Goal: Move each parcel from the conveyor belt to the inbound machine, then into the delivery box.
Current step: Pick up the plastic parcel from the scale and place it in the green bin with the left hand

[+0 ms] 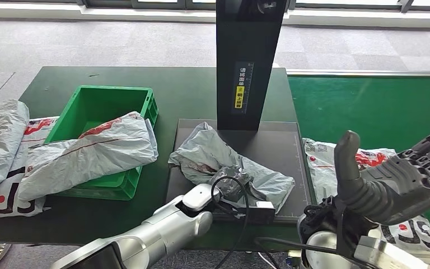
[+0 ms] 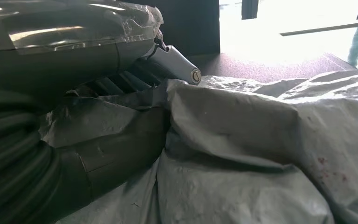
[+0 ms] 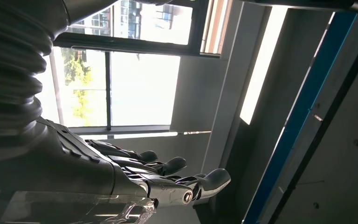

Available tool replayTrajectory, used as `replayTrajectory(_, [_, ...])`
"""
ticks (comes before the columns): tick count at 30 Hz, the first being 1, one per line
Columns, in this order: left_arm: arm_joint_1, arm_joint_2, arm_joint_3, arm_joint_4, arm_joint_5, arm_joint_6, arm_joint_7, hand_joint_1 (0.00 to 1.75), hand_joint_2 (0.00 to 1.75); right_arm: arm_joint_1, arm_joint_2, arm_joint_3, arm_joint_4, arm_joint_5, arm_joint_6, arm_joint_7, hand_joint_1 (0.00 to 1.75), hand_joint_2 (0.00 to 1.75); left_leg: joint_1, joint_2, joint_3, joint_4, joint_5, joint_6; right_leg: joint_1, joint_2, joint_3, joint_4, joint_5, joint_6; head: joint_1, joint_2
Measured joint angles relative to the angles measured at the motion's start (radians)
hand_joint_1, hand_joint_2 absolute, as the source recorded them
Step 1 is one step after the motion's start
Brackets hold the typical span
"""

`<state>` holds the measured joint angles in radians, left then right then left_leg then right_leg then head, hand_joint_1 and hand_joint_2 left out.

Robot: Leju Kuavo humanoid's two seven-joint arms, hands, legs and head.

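The left hand (image 1: 228, 191) grips the grey parcel (image 1: 218, 157) lying on the inbound machine's platform (image 1: 280, 147); beside the platform, the right hand (image 1: 395, 176) hangs wide, holding nothing.

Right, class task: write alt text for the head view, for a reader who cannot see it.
The robot's left hand rests on a crumpled grey parcel lying on a dark scanner plate. Its right hand hangs open above parcels on a green belt; a green crate holds another.
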<state>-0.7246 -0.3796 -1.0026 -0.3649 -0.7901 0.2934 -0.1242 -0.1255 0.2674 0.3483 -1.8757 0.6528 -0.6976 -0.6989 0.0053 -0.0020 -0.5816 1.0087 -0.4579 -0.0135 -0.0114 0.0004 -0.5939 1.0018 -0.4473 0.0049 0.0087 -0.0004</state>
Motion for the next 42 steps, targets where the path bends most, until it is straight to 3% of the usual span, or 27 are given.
replayTrajectory(3, [-0.001,0.000,-0.014,0.002,-0.042,0.025,0.021,1.75,1.75,0.000,0.000,0.000,0.000,0.003,0.000,0.000,0.00,1.75,0.000,0.000,0.000,0.000,0.000,0.000,0.000,0.000,0.000,0.000,0.000,0.000,0.000,0.000])
replayTrajectory(8, [-0.008,0.001,-0.019,0.006,-0.113,0.171,0.057,1.75,1.75,0.001,0.000,0.000,0.000,0.017,0.000,0.000,0.00,1.75,0.000,0.000,0.000,0.000,0.000,0.000,0.000,0.000,0.000,0.000,0.000,0.000,0.000,0.000])
replayTrajectory(15, [-0.011,0.003,-0.019,0.008,-0.128,0.194,0.061,1.75,1.75,0.001,0.000,-0.001,0.000,0.019,0.000,0.000,0.00,1.75,0.000,0.000,0.000,0.000,0.000,0.000,0.000,0.000,0.000,0.000,0.000,0.000,0.000,0.000])
replayTrajectory(19, [-0.008,0.009,0.003,-0.010,-0.220,0.326,0.098,1.75,1.75,0.002,0.000,-0.001,-0.003,0.026,0.000,0.000,0.00,1.75,0.000,0.000,0.000,0.000,0.000,0.000,0.000,0.000,0.000,0.000,0.000,0.000,0.000,0.000])
replayTrajectory(21, [0.013,0.023,0.073,-0.084,-0.366,0.384,0.098,1.75,1.75,0.002,0.000,-0.002,-0.004,0.028,0.000,0.000,0.00,1.75,0.000,0.000,0.000,0.000,0.000,0.000,0.000,0.000,0.000,0.000,0.000,0.000,0.000,0.000])
replayTrajectory(24, [0.087,0.035,0.278,-0.296,-0.595,0.405,0.006,1.75,1.75,0.003,0.001,-0.007,-0.004,0.027,0.000,0.000,0.00,1.75,0.000,0.001,0.000,0.000,0.000,0.000,0.000,0.001,-0.001,0.000,0.000,0.000,0.000,0.000])
replayTrajectory(27, [0.161,0.038,0.469,-0.533,-0.679,0.408,-0.091,1.75,1.75,0.004,0.002,-0.009,-0.003,0.024,0.000,0.000,0.00,1.75,0.000,0.004,0.000,0.000,0.000,0.000,0.000,0.004,-0.002,0.000,0.000,0.000,0.000,0.000])
replayTrajectory(31, [0.230,0.040,0.636,-0.798,-0.723,0.409,-0.127,1.75,1.75,0.005,0.004,-0.020,0.002,0.021,0.000,0.000,0.00,1.75,0.000,0.004,0.000,0.000,0.000,0.000,0.000,0.003,-0.002,0.001,0.000,0.000,0.000,0.000])
replayTrajectory(35, [0.275,0.058,0.716,-0.980,-0.763,0.409,-0.055,1.75,1.75,0.006,0.004,-0.025,0.008,0.019,0.000,0.000,0.00,1.75,0.000,0.004,0.000,0.000,0.000,0.000,0.000,0.003,-0.002,0.002,0.000,-0.001,0.000,0.000])
replayTrajectory(42, [0.308,0.108,0.755,-1.155,-0.775,0.409,0.024,1.75,1.75,0.006,0.004,-0.027,0.015,0.017,0.000,0.000,0.00,1.75,0.000,0.003,0.000,0.000,0.000,0.000,0.000,0.002,-0.002,0.002,0.000,-0.001,0.000,0.000])
